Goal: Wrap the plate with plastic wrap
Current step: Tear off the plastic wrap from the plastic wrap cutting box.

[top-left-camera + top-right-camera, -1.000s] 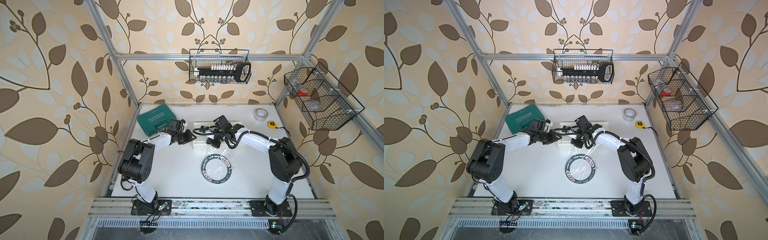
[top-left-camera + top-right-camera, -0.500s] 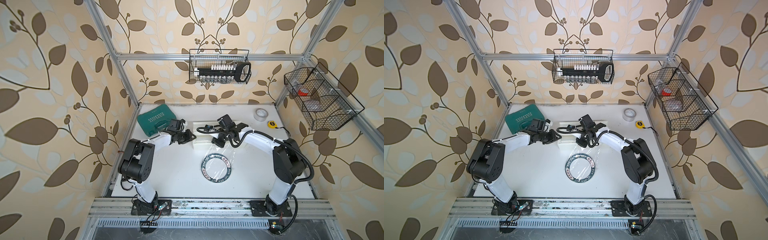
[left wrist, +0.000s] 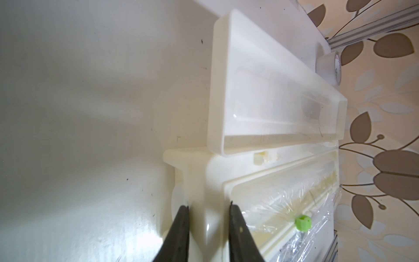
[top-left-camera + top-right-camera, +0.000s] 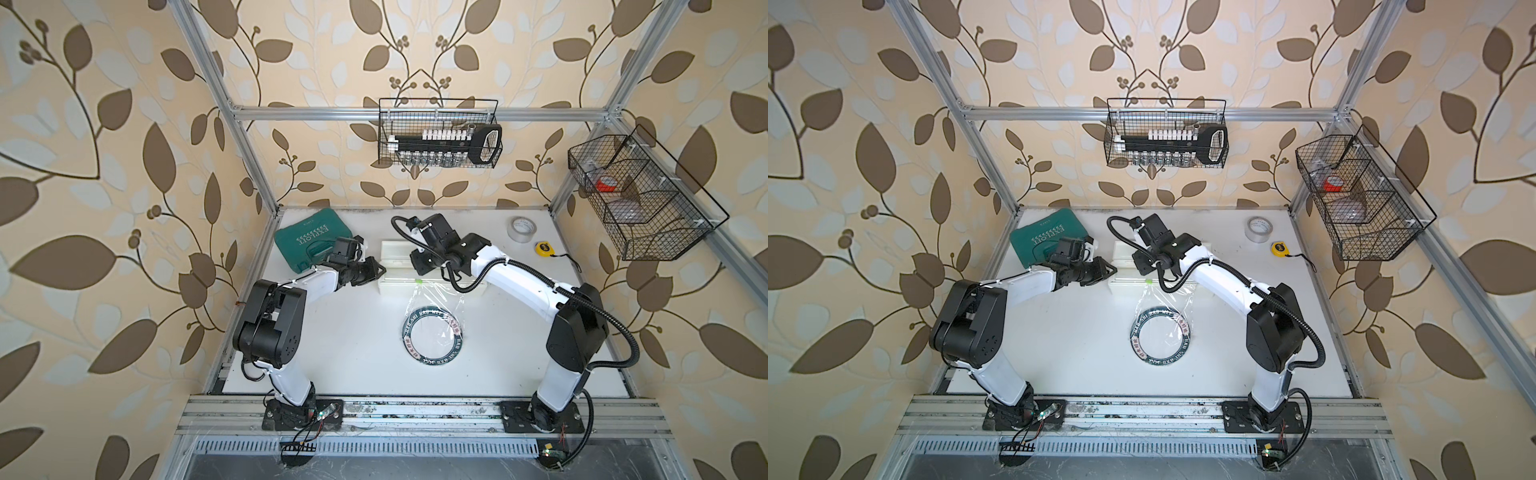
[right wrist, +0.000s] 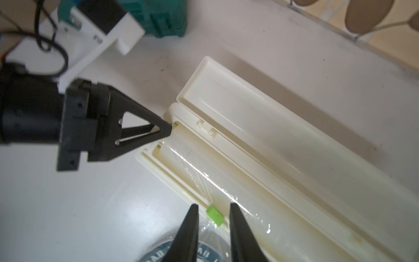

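A: Where's the plastic wrap [image 4: 437, 296]?
B: Draped from the dispenser box [image 5: 283, 158] onto the plate [image 4: 432, 363]; flimsy, clingy, probably tears easily; pinch its free edge. Left gripper [image 3: 208, 206] clamps the box end; right gripper [image 5: 214, 204] hovers, fingers parted.

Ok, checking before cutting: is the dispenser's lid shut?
No, the lid lies flipped open, flat on the table behind the dispenser.

The dispenser box [image 4: 392, 287] is lying with one end between the left claw's [image 3: 208, 206] fingers, its open lid resting just behind. The tab [image 5: 215, 215] is sitting below the right claw's [image 5: 213, 206] fingers. The plate [image 4: 407, 336] is lying just before that claw, plastic wrap [image 4: 436, 297] draping over it. The tape roll [image 4: 521, 228] is standing well off to its right.
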You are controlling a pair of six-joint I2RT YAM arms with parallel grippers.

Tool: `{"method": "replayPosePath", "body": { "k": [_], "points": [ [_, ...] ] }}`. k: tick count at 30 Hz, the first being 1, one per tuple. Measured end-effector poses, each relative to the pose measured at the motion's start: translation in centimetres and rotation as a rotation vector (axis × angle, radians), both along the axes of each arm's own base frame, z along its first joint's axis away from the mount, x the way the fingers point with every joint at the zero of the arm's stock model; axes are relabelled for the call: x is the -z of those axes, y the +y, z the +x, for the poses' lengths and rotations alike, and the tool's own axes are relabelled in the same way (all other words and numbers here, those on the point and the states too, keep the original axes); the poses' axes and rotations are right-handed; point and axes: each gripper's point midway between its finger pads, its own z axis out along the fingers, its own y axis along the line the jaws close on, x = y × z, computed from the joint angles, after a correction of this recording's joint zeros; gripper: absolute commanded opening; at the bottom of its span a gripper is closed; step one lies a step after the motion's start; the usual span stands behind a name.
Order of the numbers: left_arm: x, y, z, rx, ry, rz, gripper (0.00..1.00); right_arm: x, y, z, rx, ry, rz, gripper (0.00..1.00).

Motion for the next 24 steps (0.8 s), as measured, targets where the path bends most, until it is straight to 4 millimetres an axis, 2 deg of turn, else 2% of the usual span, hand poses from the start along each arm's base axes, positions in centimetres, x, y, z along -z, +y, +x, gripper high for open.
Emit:
{"method": "replayPosePath", "body": {
  "k": [2,3,9,13,18,24],
  "points": [
    [0.0,0.1,-0.1,-0.004,-0.004,0.001,0.00,-0.5,-0.2,0.3,0.137,0.021,0.036,0.34],
    [0.0,0.2,-0.2,-0.006,-0.005,0.003,0.00,-0.1,-0.6,0.1,0.196,0.034,0.035,0.37],
    [0.0,0.2,-0.4,-0.015,-0.010,0.014,0.00,5.2,-0.7,-1.0,0.378,0.134,-0.071,0.40],
    [0.0,0.1,-0.5,-0.013,-0.014,0.016,0.00,7.6,-1.1,-1.2,0.437,0.171,-0.123,0.40],
    [0.0,0.2,-0.5,-0.019,-0.017,0.020,0.00,7.9,-1.7,-1.5,0.481,0.175,-0.135,0.37],
    [-0.1,0.2,-0.4,-0.020,-0.018,0.022,0.00,7.9,-1.3,-1.7,0.488,0.180,-0.122,0.36]
  ]
}}
